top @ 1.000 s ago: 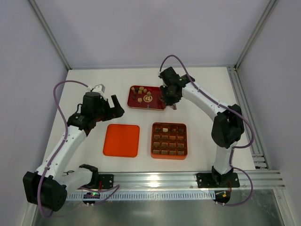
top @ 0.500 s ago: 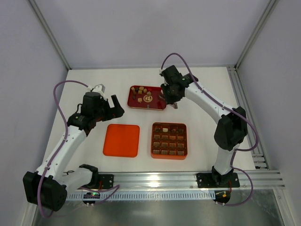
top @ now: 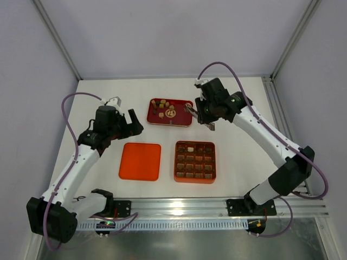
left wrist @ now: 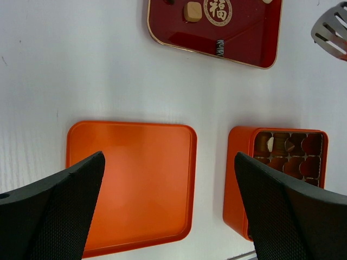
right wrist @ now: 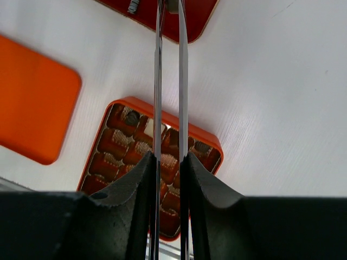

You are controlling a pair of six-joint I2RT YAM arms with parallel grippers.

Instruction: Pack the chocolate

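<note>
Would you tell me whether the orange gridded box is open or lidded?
Open: the box shows its cells; its flat lid lies on the table beside it.

The tweezers [right wrist: 183, 81], tips cut off at the right wrist view's top edge, hide some chocolate [right wrist: 114, 143] beneath.

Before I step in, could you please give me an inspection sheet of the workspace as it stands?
Surface: white table, no spills seen.
Job's things: chocolate loose in red tray and in orange box cells; lid flat beside box, apart.
Clutter: nothing seen.
Grippers: left gripper open, empty; right gripper shut on tweezers, tips over tray edge.
Cables: purple cables loop above both arms, off the items.
Surroundings: grey walls, metal rail at near edge.
</note>
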